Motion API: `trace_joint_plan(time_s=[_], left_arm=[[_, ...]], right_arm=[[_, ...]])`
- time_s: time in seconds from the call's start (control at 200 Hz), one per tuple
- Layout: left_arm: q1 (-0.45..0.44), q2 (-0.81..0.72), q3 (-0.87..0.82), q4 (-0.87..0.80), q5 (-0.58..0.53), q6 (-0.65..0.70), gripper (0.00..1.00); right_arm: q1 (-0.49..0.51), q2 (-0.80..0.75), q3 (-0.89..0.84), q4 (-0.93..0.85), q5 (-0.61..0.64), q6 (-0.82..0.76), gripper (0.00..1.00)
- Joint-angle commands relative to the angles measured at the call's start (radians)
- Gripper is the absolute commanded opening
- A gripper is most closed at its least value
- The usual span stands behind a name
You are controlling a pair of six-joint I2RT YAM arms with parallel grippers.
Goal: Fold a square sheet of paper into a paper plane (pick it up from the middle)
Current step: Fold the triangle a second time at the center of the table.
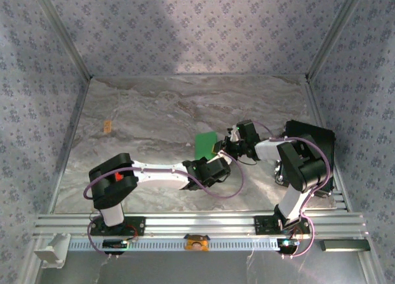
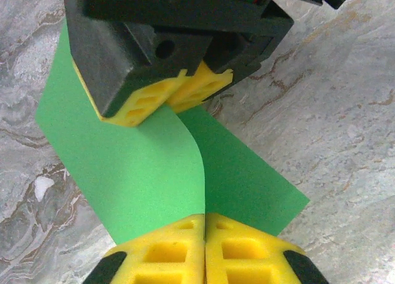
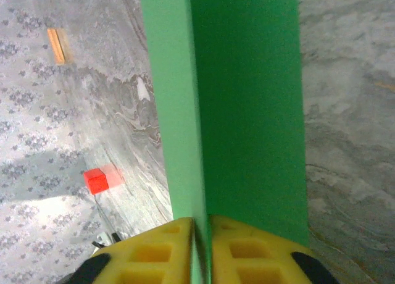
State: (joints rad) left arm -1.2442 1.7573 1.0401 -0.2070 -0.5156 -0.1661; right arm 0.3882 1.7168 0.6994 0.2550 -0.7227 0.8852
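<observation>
sheet in the top view: the square sheet of paper [image 1: 205, 143] has its near corner hidden under the right gripper [image 1: 219, 149] and left gripper [image 1: 212, 159]; its creases are too small to tell.
sheet in the left wrist view: its upper part lies hidden behind the right gripper's black body.
sheet in the right wrist view: its far end is cut off by the top edge.
left gripper: only the pad [image 2: 247, 253] tops show; the rest is cut by the bottom edge.
right gripper: the same, its pads [image 3: 259, 253] cut by the bottom edge.
red block [image 3: 95, 181]: blurred, with a faint ghost beside it.
orange strip [image 1: 108, 126]: too small to identify.
table [image 3: 345, 111]: its middle is hidden behind the sheet.
</observation>
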Motion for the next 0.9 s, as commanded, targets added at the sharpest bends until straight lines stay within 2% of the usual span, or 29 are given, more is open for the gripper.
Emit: trace_joint_plan(time_s=[0.0, 0.12, 0.335, 0.475, 0.61, 0.725, 0.894], left_arm=[[0.019, -0.005, 0.023, -0.004, 0.059, -0.018, 0.02], [0.078, -0.057, 0.006, 0.017, 0.235, -0.073, 0.01], [0.237, -0.118, -0.038, 0.111, 0.668, -0.201, 0.03], [0.306, -0.109, -0.048, 0.166, 0.838, -0.257, 0.04], [0.337, -0.082, -0.054, 0.189, 0.903, -0.289, 0.03], [0.345, -0.080, -0.060, 0.195, 0.901, -0.315, 0.03], [0.357, -0.094, -0.077, 0.152, 0.836, -0.323, 0.02]], right_arm=[[-0.021, -0.050, -0.017, -0.053, 0.025, -0.025, 0.26], [-0.066, -0.138, -0.044, -0.130, 0.082, -0.050, 0.40], [-0.157, -0.338, -0.088, -0.312, 0.217, -0.112, 0.51], [-0.180, -0.417, -0.112, -0.360, 0.219, -0.136, 0.54], [-0.170, -0.429, -0.119, -0.366, 0.174, -0.148, 0.51], [-0.146, -0.417, -0.128, -0.349, 0.148, -0.148, 0.39], [-0.076, -0.366, -0.123, -0.307, 0.134, -0.132, 0.18]])
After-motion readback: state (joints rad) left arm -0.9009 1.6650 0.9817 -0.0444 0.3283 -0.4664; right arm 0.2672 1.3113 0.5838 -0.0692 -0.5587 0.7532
